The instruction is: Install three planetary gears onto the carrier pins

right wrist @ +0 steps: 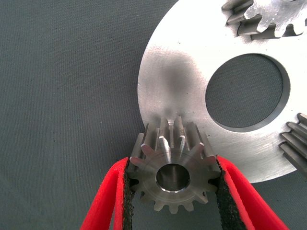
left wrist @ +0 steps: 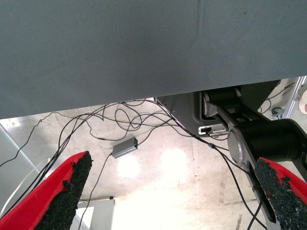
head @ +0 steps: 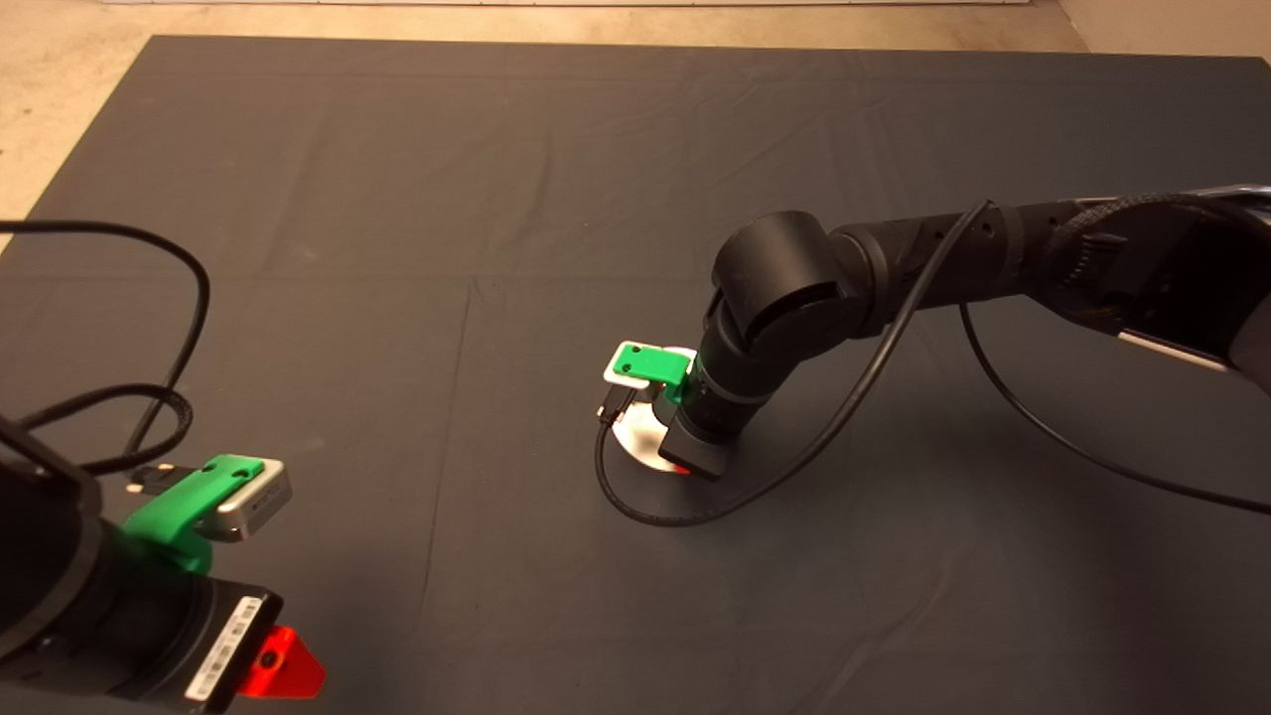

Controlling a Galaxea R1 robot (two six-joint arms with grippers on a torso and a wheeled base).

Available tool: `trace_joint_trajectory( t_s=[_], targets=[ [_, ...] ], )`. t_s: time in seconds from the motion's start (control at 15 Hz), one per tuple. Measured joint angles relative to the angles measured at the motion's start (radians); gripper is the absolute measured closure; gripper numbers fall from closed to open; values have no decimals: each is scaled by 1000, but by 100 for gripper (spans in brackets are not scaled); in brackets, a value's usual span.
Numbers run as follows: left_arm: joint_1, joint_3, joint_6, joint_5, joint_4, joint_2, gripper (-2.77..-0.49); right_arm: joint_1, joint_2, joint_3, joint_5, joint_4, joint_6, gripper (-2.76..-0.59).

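Note:
My right gripper (right wrist: 172, 173) is shut on a dark steel planetary gear (right wrist: 173, 175), its teeth between the two black pads, at the rim of the silver carrier disc (right wrist: 187, 62). Two more gears sit on the disc, one (right wrist: 261, 17) beyond the big centre hole and one (right wrist: 298, 143) at the side. No bare carrier pin shows; I cannot tell whether one is inside the held gear's hole. In the head view the right wrist covers most of the disc (head: 638, 444). My left gripper (head: 288, 667) is parked at the lower left, open and empty.
A black cable (head: 635, 506) loops above the mat just in front of the disc. Another cable (head: 149, 397) lies at the left edge. The left wrist view shows the mat's edge and the floor beyond, with cables and a small grey box (left wrist: 124, 148).

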Motion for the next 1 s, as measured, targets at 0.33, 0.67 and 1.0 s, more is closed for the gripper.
trace_joint_trajectory(
  t_s=[0.33, 0.67, 1.0],
  targets=[
    [0, 0, 0, 0, 0, 0, -247, 0, 5, -5, -4, -3, 0, -94],
    [0, 0, 0, 0, 0, 0, -247, 0, 12, -13, -10, -7, 0, -94],
    [0, 0, 0, 0, 0, 0, -247, 1, 22, -24, -12, -11, 0, -94]
  ],
)
